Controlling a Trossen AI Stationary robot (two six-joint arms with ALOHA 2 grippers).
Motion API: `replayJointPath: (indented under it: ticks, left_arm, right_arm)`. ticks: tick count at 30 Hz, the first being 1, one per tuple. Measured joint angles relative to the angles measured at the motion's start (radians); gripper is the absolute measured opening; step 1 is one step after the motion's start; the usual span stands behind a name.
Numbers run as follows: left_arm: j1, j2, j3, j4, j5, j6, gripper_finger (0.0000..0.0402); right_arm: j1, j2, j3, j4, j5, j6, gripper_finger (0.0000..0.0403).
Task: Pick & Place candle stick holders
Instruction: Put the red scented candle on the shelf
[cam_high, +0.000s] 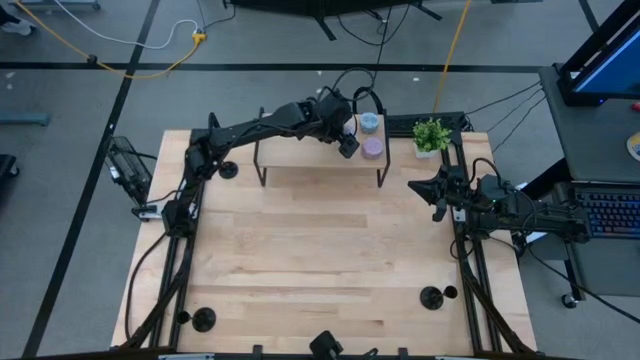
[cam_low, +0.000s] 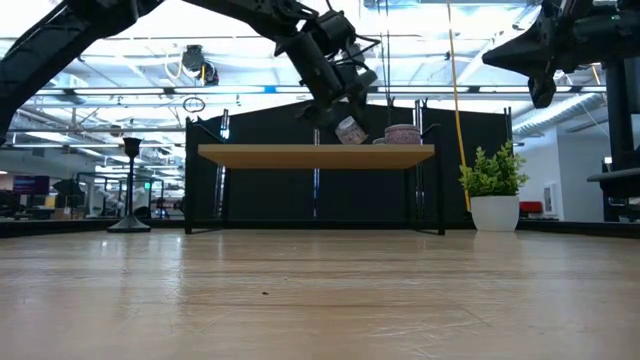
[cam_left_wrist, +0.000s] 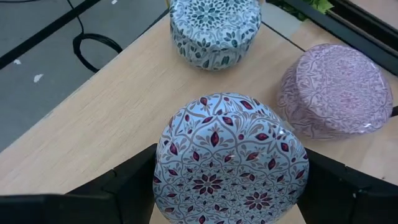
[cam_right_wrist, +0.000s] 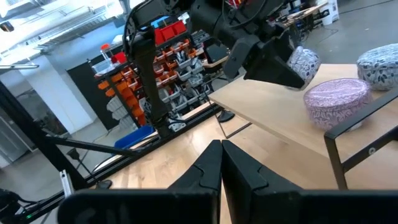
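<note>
Left hand (cam_left_wrist: 227, 186) clamped round white tin with red floral pattern (cam_left_wrist: 230, 165) above wooden shelf (cam_left_wrist: 118, 118); lavender tin (cam_left_wrist: 336, 87), blue-patterned tin (cam_left_wrist: 214, 25) just beyond. Right hand (cam_right_wrist: 222, 163) closed, empty.

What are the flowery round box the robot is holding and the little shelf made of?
The white round box with red petal patterns, held in the left gripper, looks like painted tin or glazed ceramic: its surface is smooth with a slight sheen, but the pictures cannot settle which. The shelf has a pale wooden top with visible grain and a matte finish, on thin dark legs that look like metal.
</note>
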Motion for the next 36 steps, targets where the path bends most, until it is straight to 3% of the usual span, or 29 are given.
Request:
replayJointPath:
  ticks: [36]
  left_arm:
    - [-0.002, 0.039, -0.001, 0.106, 0.032, 0.004, 0.0349]
  right_arm:
    - [0.0, 0.0, 0.0, 0.0, -0.003, 0.008, 0.0002]
